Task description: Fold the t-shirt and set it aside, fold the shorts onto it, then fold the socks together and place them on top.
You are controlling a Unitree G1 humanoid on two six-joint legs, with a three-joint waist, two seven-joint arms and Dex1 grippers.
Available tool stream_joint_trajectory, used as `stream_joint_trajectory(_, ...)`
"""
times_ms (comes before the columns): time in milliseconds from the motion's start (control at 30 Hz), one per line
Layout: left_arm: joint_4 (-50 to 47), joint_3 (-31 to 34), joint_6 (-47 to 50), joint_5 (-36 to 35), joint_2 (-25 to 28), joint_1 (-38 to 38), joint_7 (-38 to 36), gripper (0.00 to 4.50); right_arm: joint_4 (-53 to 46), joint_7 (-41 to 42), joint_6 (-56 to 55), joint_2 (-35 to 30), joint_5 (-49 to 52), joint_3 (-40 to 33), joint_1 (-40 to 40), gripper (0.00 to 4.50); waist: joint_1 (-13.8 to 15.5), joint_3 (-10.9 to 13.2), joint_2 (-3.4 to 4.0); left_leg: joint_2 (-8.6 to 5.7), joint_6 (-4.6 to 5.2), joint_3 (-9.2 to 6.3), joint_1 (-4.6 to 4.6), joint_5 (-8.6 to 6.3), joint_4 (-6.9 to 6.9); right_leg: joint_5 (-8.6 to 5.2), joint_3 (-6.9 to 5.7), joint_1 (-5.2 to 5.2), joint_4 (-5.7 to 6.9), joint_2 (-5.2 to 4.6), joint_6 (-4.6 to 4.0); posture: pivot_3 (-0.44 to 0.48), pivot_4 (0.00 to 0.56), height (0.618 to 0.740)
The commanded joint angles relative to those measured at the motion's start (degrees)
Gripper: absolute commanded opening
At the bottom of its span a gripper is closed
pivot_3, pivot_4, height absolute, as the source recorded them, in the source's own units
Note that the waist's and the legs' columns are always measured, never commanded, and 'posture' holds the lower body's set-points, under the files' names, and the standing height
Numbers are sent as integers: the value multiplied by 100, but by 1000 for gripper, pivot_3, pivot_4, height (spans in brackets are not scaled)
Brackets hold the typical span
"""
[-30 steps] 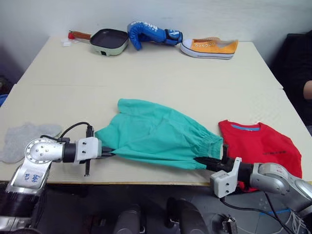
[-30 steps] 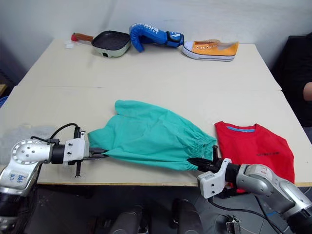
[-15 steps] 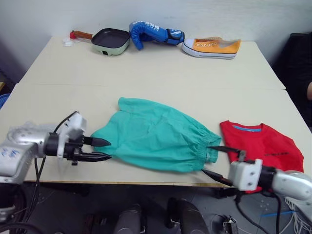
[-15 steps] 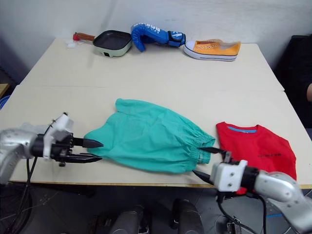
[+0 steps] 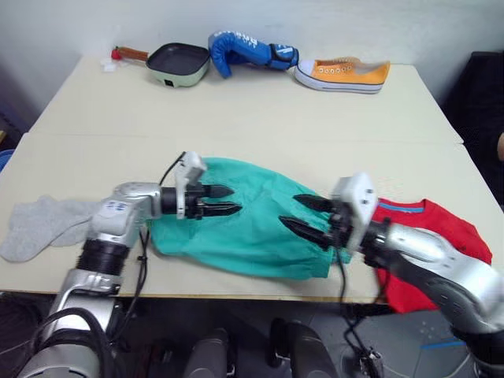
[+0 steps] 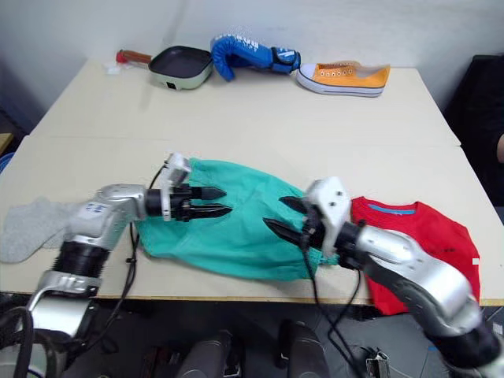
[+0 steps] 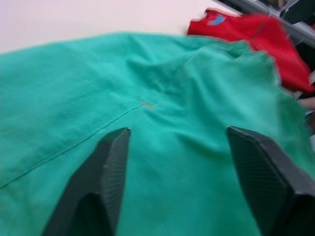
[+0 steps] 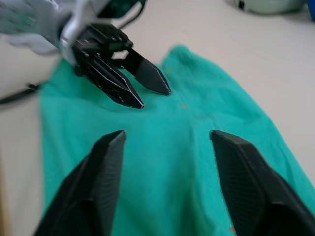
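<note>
Hovering over the shorts (image 5: 244, 220), left gripper (image 5: 224, 201) and right gripper (image 5: 303, 216), tips facing each other, both spread wide, gripping nothing. Shorts lying flat beneath and between the two. T-shirt (image 5: 437, 244) lying folded just to the right of the right gripper, touching the shorts' waistband. Socks (image 5: 39, 224) sitting well to the left of the left gripper, near the table (image 5: 252, 118) edge.
</note>
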Motion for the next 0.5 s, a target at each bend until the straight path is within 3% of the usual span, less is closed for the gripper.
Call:
stream_joint_trajectory(33,438,-251,-819,672,-183,-314,171,1882,210,-25,366,122,-950,587,-266,1403,14,0,0,0,1,1,-11,0,3,0,0,-9,3,0,0,0,150,740)
stream_joint_trajectory(167,1057,-314,-1321,1062,-381,-419,248,561,782,-42,320,411,-1764,907,-252,11,5,-1,-1,-1,2,5,-13,1,2,2,-2,-8,-3,1,3,0,150,740)
stream_joint_trajectory(233,1361,-347,-1579,1282,-422,-415,313,32,1120,-25,152,376,-2302,1034,-176,0,3,-1,-1,-1,4,6,-12,1,2,3,-1,-7,-2,1,6,0,150,740)
stream_joint_trajectory(333,1812,-335,-1968,1560,-453,-429,501,32,1429,-109,-11,383,-2643,683,57,0,10,-8,-2,0,5,3,1,2,3,4,-1,6,-3,-1,7,0,150,740)
stream_joint_trajectory(500,2405,-20,-2276,1593,-373,-534,647,32,1160,175,-207,194,-2338,-709,650,0,40,-13,-2,-3,9,-14,19,4,3,12,-9,44,-24,-10,21,0,150,740)
